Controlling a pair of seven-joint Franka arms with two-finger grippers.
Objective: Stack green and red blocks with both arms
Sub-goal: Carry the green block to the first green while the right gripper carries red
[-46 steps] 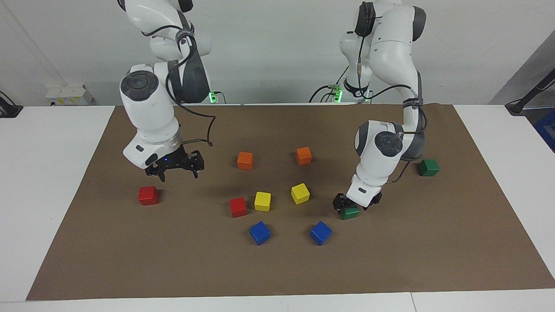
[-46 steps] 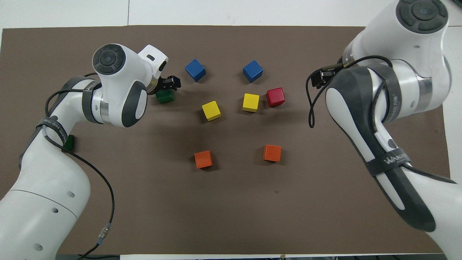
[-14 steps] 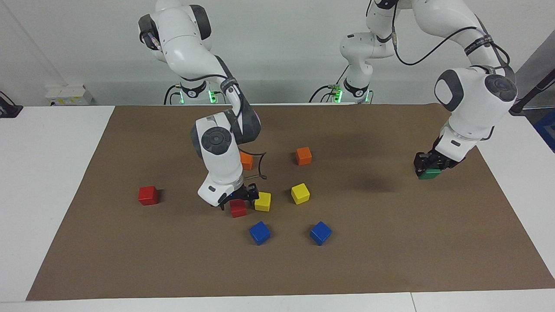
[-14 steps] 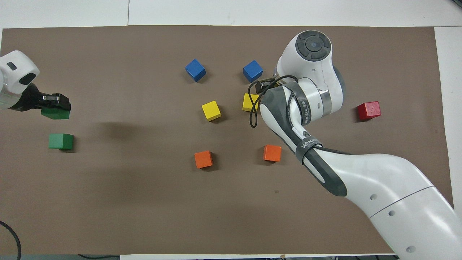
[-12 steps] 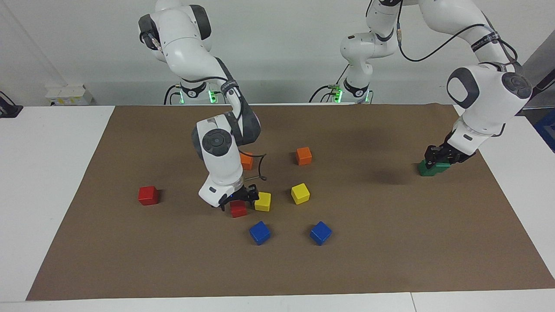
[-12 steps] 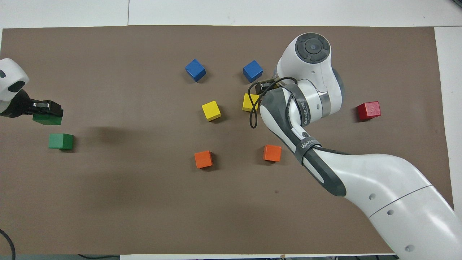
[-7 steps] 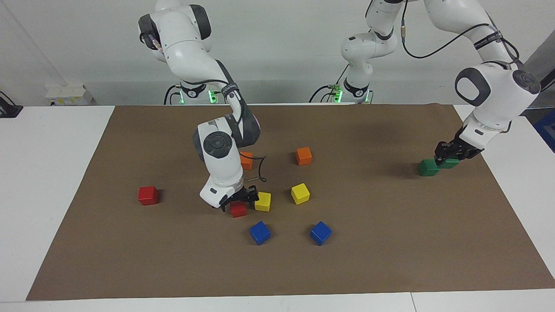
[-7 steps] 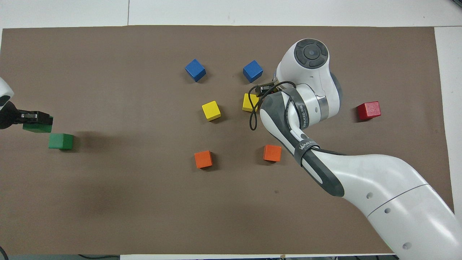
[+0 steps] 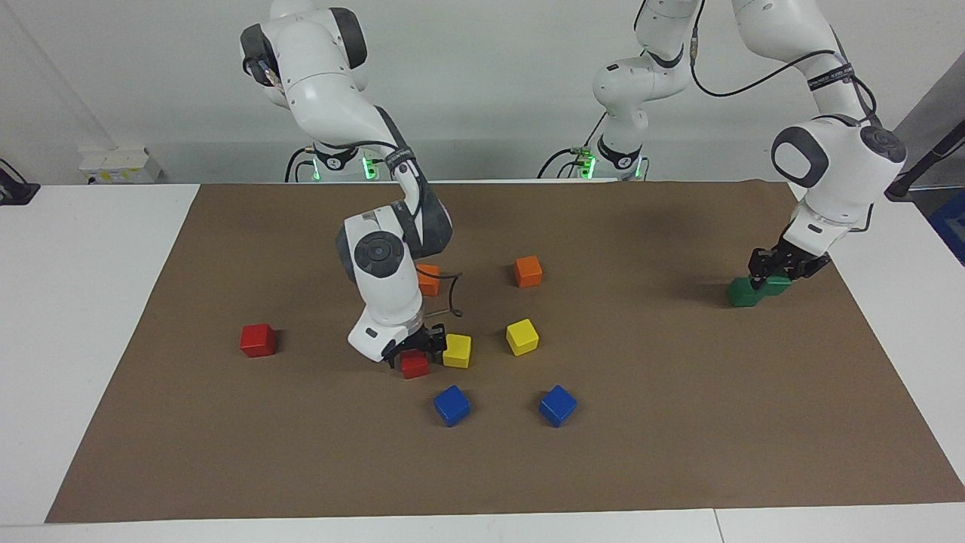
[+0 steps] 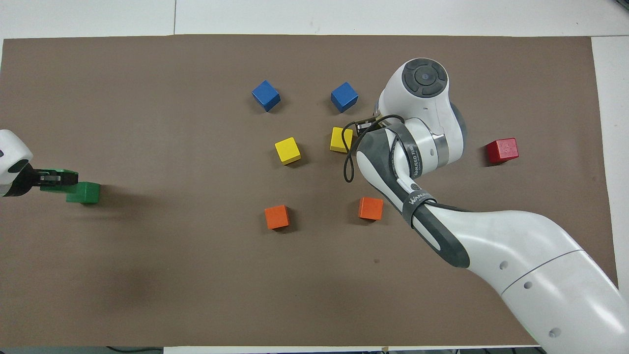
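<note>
Two green blocks [image 9: 745, 292], two red blocks [image 9: 258, 340], two orange [image 9: 528, 271], two yellow [image 9: 522, 336], two blue cubes [image 9: 557, 405]

I see red cubes [image 9: 258, 340], green cubes [image 9: 745, 292], yellow [image 9: 522, 337], blue [image 9: 451, 406] and orange [image 9: 528, 271] ones on a plain brown mat [image 9: 678, 437].

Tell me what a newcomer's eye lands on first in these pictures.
Two white arms bend low over a brown mat dotted with coloured cubes. The right gripper is closing on a red block beside a yellow cube mid-mat. At the left arm's end, the left gripper holds a green block against the second green block, partly overlapping it, not squarely stacked.
</note>
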